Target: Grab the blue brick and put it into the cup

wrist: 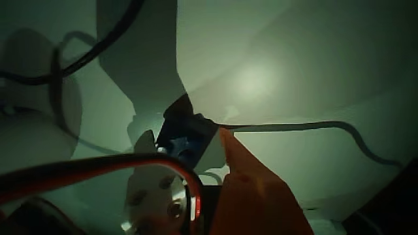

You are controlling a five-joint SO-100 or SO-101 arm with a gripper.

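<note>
one blue brick (pixel 186 134) sits pinched, it seems, between the tool's (pixel 189 140) white and orange fingers.

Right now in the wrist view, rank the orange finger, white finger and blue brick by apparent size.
1. orange finger, though nearness inflates it
2. white finger
3. blue brick, pinched between them, partly hidden

Brick (pixel 185 134) between jaws (pixel 191 142) (centre, wrist view); cable (pixel 307 126) right.
</note>
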